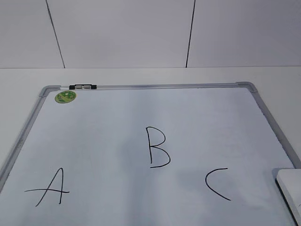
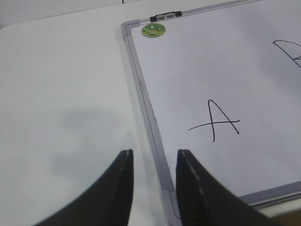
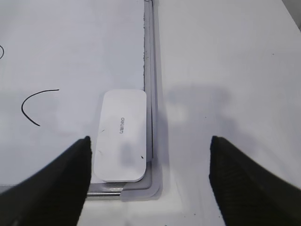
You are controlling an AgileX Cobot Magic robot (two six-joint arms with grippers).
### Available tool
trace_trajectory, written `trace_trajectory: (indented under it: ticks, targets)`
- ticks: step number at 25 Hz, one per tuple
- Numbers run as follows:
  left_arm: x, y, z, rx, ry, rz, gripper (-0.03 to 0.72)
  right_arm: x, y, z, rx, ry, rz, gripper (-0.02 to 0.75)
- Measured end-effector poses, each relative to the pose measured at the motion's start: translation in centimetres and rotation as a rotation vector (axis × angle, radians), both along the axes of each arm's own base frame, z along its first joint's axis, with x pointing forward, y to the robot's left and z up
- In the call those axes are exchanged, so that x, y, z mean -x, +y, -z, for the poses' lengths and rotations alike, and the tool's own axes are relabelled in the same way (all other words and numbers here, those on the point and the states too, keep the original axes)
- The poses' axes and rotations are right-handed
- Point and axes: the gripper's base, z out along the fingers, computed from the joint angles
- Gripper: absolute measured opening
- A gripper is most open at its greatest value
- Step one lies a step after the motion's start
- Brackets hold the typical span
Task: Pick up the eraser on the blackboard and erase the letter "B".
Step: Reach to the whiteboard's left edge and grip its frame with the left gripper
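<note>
The blackboard is a white board with a grey frame, lying flat on the table. It bears a black "A", the letter "B" in the middle, and a "C". The white eraser lies flat in the board's near right corner; its edge shows in the exterior view. My right gripper is open wide and empty above that corner, the eraser by its left finger. My left gripper is open and empty over the board's near left frame.
A black-and-silver clip sits on the board's far frame beside a round green sticker. White table surrounds the board on both sides. A white panelled wall stands behind.
</note>
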Motion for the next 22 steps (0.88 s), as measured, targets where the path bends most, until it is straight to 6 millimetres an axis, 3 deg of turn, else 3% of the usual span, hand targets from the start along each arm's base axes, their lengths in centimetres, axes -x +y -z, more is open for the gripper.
trace_trajectory:
  ticks: [22]
  targets:
    - [0.0, 0.0, 0.0, 0.0, 0.0, 0.0, 0.239, 0.0, 0.0, 0.0, 0.0, 0.0, 0.0, 0.586]
